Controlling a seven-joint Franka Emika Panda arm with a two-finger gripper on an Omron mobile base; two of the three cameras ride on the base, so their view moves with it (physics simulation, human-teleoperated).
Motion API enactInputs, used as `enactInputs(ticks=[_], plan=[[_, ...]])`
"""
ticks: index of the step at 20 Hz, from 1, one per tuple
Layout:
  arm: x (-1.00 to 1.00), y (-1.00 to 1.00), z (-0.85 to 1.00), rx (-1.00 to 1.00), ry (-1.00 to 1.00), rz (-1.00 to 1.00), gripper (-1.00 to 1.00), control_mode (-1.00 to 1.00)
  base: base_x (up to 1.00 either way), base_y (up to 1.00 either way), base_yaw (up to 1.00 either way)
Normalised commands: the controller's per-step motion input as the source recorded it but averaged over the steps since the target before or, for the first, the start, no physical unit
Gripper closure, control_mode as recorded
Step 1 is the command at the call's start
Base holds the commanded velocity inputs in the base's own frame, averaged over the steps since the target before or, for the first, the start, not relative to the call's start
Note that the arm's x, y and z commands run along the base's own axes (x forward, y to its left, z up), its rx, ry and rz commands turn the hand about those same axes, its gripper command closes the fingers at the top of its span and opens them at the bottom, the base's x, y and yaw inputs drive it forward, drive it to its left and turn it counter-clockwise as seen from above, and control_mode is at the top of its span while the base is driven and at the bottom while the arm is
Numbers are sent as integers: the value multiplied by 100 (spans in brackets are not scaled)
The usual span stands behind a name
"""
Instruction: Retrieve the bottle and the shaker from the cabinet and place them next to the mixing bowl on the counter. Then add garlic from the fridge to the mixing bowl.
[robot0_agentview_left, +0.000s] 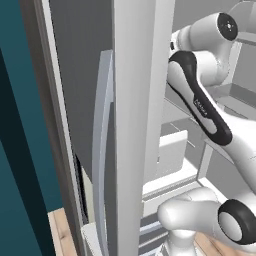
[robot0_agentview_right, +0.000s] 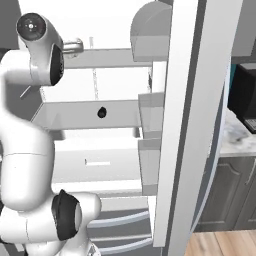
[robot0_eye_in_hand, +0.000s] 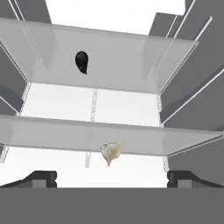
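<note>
A pale garlic bulb (robot0_eye_in_hand: 110, 153) lies on a glass fridge shelf (robot0_eye_in_hand: 52, 133), just ahead of my gripper (robot0_eye_in_hand: 112, 178) and centred between its fingertips (robot0_eye_in_hand: 42, 177). The jaws stand wide open with nothing between them. The hand view is rolled, so the garlic's tip points toward the bottom of that view. My arm (robot0_agentview_right: 30, 130) reaches into the open fridge. The bottle, the shaker and the mixing bowl are out of view.
A small dark object (robot0_eye_in_hand: 81, 61) (robot0_agentview_right: 101, 112) lies on another shelf, lower down. The open fridge door (robot0_agentview_right: 185, 125) (robot0_agentview_left: 132, 125) stands close on the arm's side, with door bins (robot0_agentview_right: 150, 112). A black appliance (robot0_agentview_right: 245, 92) sits on the counter (robot0_agentview_right: 235, 140) beyond the door.
</note>
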Motion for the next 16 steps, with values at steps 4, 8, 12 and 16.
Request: enactInputs(ticks=[4,8,12,16], plan=[[56,17,0,0,0,5,-100,-100,0,0,0],[48,11,0,0,3,7,-100,-100,0,0,0],[44,15,-1,0,5,5,-100,-100,0,0,0],[41,16,-3,0,6,0,-100,-100,0,0,0]])
